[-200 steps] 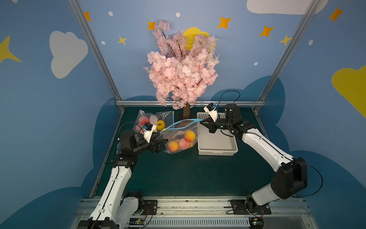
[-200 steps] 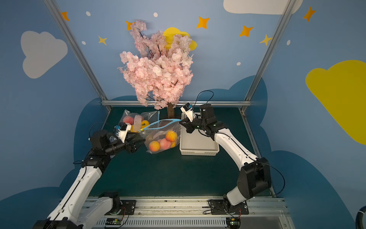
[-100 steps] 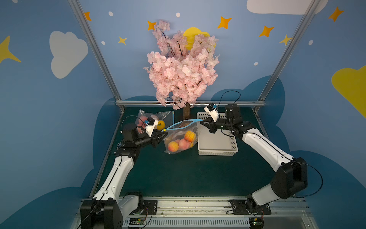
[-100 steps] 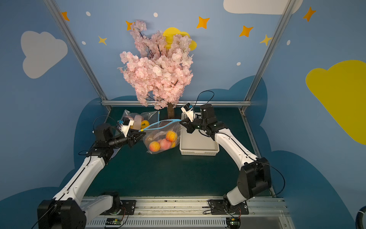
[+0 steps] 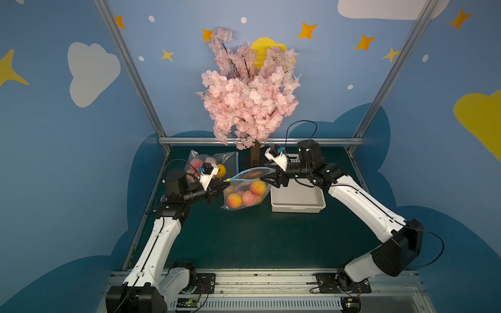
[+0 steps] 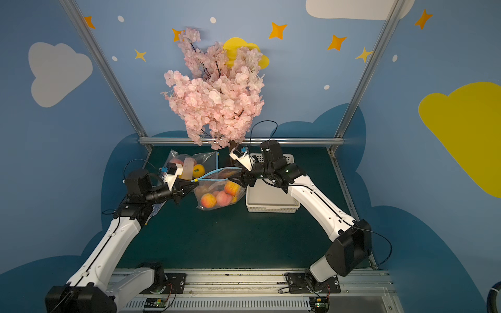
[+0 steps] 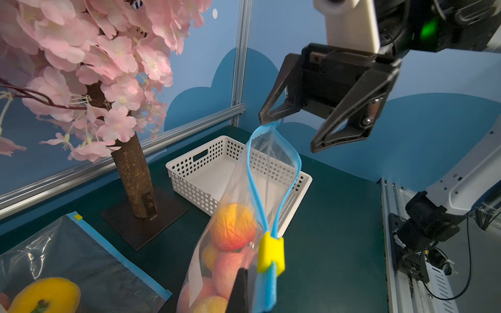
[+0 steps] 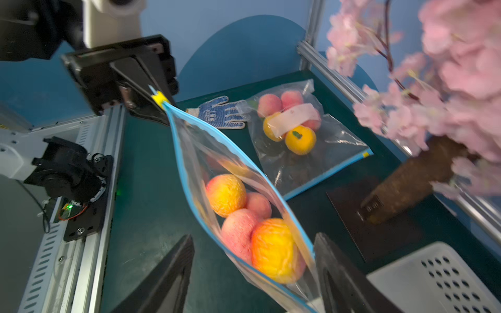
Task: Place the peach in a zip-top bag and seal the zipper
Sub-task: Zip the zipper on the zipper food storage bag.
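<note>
A clear zip-top bag (image 5: pixel 245 191) (image 6: pixel 217 193) with a blue zipper hangs above the green table, with several peaches (image 5: pixel 257 187) (image 8: pixel 226 199) inside. Its zipper tracks stand apart in a loop. My left gripper (image 5: pixel 226 182) (image 7: pixel 254 292) is shut on the zipper end just behind the yellow slider (image 7: pixel 271 253) (image 8: pixel 160 98). My right gripper (image 5: pixel 267 180) (image 8: pixel 254 235) is open, its jaws spread either side of the bag's other end. In the left wrist view, one right fingertip (image 7: pixel 267 116) touches the bag's top corner.
A white perforated basket (image 5: pixel 298 199) sits under the right wrist. A pink blossom tree (image 5: pixel 250 103) stands on a dark base plate (image 7: pixel 143 219) at the back. A second bag of fruit (image 5: pixel 214 165) and a dotted glove (image 8: pixel 219 112) lie at the back left.
My left gripper rose to the slider end of the zipper and shut on it. My right gripper opened and let go of the other end.
</note>
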{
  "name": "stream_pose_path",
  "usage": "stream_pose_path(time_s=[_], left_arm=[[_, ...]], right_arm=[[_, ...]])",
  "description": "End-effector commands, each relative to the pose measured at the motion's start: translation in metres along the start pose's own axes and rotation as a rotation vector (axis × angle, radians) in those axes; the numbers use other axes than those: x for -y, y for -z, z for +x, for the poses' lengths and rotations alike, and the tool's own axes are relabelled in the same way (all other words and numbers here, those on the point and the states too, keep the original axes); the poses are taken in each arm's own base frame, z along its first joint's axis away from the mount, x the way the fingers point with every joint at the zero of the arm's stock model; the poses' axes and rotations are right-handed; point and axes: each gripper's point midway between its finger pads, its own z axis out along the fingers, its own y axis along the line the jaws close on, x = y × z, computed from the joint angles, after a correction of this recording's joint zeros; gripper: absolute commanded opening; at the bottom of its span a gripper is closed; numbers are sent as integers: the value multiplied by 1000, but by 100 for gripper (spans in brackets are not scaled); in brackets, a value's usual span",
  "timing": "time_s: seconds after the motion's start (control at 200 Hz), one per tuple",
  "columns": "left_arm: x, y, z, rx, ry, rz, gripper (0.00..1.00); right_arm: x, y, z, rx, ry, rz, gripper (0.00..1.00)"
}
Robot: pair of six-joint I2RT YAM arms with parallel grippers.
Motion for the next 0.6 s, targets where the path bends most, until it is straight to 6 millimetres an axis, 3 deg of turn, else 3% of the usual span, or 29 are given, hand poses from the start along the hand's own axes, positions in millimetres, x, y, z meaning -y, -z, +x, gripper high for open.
stream_pose_path(time_s=[0.0,0.165,0.345,0.596], left_arm=[[13,4,-8,1,-60,26,3],[17,4,-6,0,-64,42,3],[20,4,-3,-8,-71,51,3],[22,4,1,-17,-76,61,3]], right_arm=[[-19,-10,-16,1,127,-39,72],[-53,-45,-27,10,263,-164,66],[-70,-73,-31,0,349,-275,58],[-78,-84,-31,1,379,-375,49]])
